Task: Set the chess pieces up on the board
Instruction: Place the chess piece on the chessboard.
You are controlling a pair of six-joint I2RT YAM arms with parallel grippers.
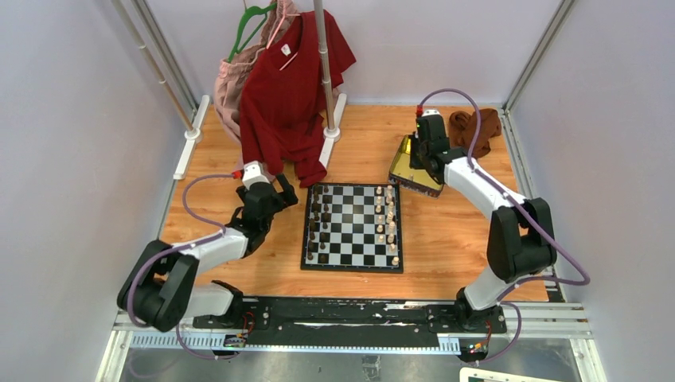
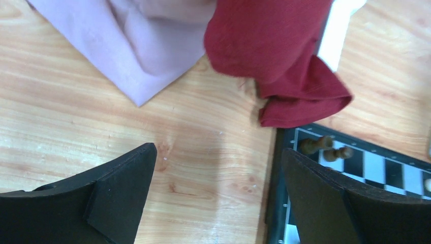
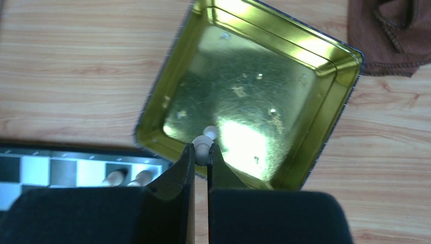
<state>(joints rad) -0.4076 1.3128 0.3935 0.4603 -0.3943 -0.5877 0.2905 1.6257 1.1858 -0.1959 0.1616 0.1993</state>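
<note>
The black-and-white board [image 1: 353,228] lies at the table's middle, with dark pieces [image 1: 317,215] down its left side and cream pieces [image 1: 389,219] down its right side. My right gripper [image 3: 202,148] is shut on a cream piece [image 3: 202,146], held over the near rim of the gold tin [image 3: 310,142]. In the top view the right gripper [image 1: 431,159] hangs over that tin [image 1: 411,169]. My left gripper [image 2: 218,162] is open and empty, over bare wood just left of the board's corner [image 2: 284,147], where two dark pieces [image 2: 325,148] stand.
A red shirt [image 1: 290,95] and a pink garment [image 1: 231,87] hang from a rack pole [image 1: 325,68] at the back left, reaching the table near the board. A brown cloth [image 1: 475,126] lies at the back right. Frame rails stand at the sides.
</note>
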